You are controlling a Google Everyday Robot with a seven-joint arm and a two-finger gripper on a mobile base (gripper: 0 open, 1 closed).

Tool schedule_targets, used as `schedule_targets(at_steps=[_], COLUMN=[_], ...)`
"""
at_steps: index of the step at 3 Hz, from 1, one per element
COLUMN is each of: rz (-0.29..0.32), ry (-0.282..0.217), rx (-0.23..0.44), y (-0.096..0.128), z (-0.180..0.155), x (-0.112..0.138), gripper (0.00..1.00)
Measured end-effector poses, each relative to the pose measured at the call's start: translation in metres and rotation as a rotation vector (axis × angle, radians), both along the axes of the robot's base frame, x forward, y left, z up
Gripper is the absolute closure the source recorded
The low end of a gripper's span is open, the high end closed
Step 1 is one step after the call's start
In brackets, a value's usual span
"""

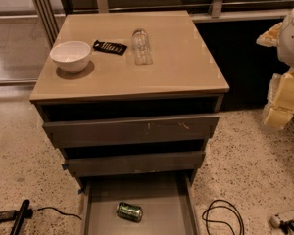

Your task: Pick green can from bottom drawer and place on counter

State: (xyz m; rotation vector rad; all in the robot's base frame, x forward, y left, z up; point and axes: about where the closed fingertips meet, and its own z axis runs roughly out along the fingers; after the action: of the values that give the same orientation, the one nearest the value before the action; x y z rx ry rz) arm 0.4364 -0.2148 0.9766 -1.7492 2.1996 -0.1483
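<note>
Small shiny green metal can (pixel 129 211) lying sideways on flat floor of open grey bottom drawer (pixel 157 195), bottom centre of frame. Your pale gripper (pixel 278 110) hanging at right edge, well apart from can; it is wide open.

Indoor test space of a lab or office kind. A freestanding cabinet (pixel 132 131) stands on a speckled terrazzo floor (pixel 245 155), in front of metal-framed glass partitions (pixel 14 33). Loose cables (pixel 220 201) and a small black device (pixel 19 217) lie on the floor, as in a working area rather than a home. The gripper (pixel 279 106) hangs at the right edge, beside the cabinet and above the floor.
</note>
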Motion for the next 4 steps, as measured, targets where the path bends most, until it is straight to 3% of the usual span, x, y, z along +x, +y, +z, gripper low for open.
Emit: schedule_targets(at_steps=[2,4], rz=[0.005,0.051], ry=[0.008,0.079], rx=[0.01,0.111], y=[0.002,0.023], z=[-0.001,-0.057], x=[-0.006,-0.022], gripper=[0.0,0.0])
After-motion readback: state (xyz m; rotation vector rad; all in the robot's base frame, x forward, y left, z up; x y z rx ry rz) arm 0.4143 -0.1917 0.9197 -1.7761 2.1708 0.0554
